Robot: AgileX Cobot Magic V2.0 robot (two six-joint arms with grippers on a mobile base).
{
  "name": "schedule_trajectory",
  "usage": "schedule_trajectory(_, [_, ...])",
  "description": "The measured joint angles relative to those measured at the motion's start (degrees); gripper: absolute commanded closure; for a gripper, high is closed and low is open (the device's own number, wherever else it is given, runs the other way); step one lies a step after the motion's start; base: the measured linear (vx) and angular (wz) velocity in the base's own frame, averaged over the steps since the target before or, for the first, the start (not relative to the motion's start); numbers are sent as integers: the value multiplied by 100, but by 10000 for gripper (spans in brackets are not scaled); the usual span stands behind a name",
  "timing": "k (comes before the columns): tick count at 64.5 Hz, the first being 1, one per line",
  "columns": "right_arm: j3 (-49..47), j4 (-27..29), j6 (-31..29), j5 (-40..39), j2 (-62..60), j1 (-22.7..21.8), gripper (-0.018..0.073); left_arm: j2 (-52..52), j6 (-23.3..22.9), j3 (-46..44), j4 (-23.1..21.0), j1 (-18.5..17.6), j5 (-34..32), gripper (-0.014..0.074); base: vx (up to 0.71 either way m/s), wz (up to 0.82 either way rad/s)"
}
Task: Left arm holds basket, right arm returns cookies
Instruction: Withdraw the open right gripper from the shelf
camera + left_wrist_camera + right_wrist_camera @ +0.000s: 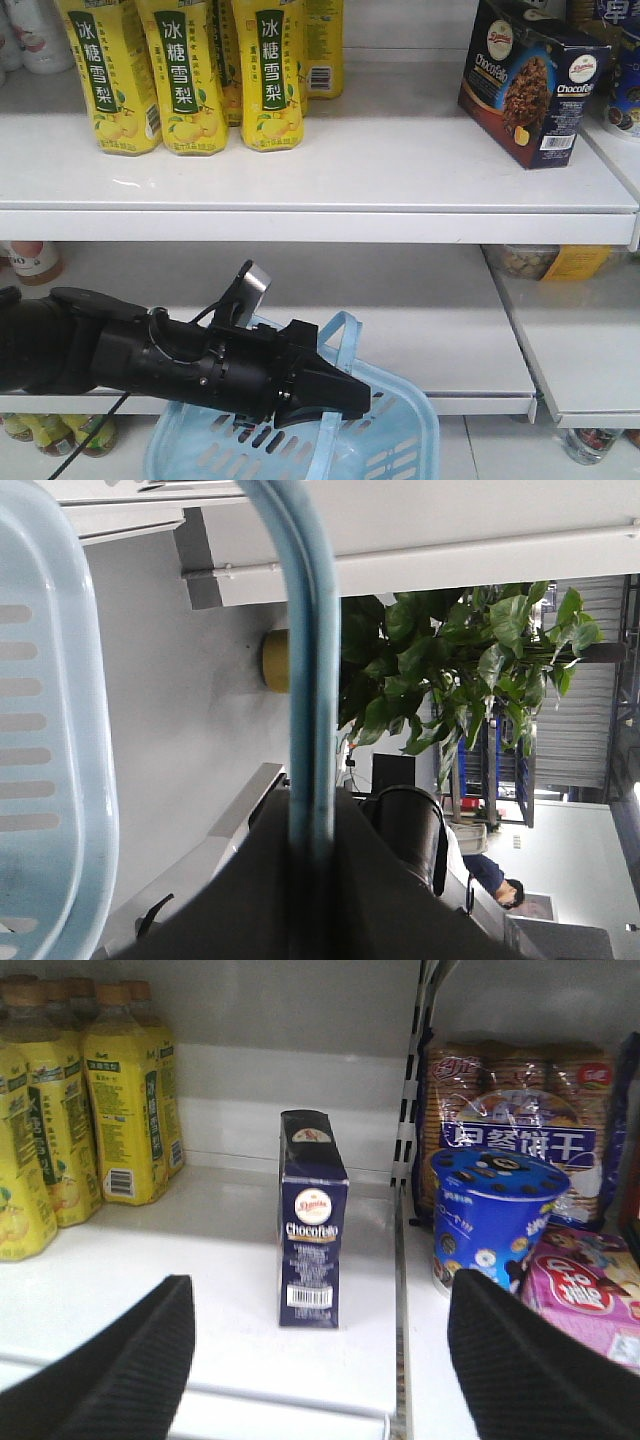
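1. Your cookies (533, 82) are a dark navy-and-brown carton, chocolate-chip picture, round white logos, white "Chocofello" lettering, barcode low on the narrow end.
2. It stands upright on the white upper shelf (330, 170), far right, nothing gripping it.
3. Right wrist view: your right gripper (320, 1360) is spread wide, empty, the carton straight ahead between the two black fingers (120, 1370).
4. Yellow drink bottles (185, 70) stand well apart to the left; a blue cookie tub (495, 1220) sits just right, past the divider.
5. Your left gripper (310, 880) is pinching the basket handle (300, 630); the light blue slotted basket (380, 440) hangs low, near the lower shelf.
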Motion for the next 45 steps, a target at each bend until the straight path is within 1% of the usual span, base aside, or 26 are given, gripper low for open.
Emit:
schedule_trajectory(18, [1952,-5,-84,-6,-1934,0,45,0,0,0,0,0,0,603,0,0])
schedule_trajectory(29, [2864,0,-90,-6,-3247,0,55,0,0,0,0,0,-4,603,0,0])
schedule_trajectory(35, [3296,0,-90,-21,-3486,0,55,0,0,0,5,0,-10,603,0,0])
schedule_trajectory(45, [3917,17,-90,32,-3412,0,55,0,0,6,5,0,-10,603,0,0])
